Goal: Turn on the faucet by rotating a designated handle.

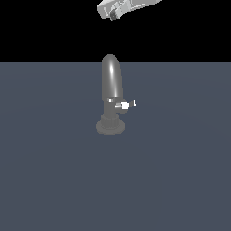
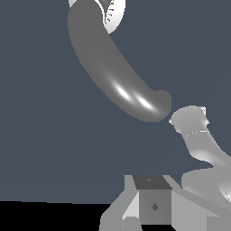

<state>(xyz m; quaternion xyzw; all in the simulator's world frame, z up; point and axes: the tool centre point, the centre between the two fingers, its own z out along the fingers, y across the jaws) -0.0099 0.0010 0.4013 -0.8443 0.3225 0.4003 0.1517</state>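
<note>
**Grey tap below, my pincer high above it**

Grey and glossy, the faucet [image 1: 111,97] stands upright near the middle of the slate-blue tabletop [image 1: 49,180], its round ribbed base flat on the surface and its thick arched spout rising above. From the lower body, the handle [image 1: 125,105] sticks out sideways toward the exterior view's right — a small bright white-silver stub with a thin lever tip at its end.

My pincer [image 1: 113,15] hangs well above the faucet, at the top edge of the exterior view against the black background, tilted and well apart from both spout and handle. Only part of it shows there, and I cannot tell from either view whether its jaws are spread or closed — nothing is seen between them.

From my wrist camera the curved spout [image 2: 113,67] sweeps across the frame with two bright glints on its bend, and a lighter grey flared piece [image 2: 191,122] lies just beside its tip. Part of my own grey hardware [image 2: 153,205] shows at the frame's edge.
</note>
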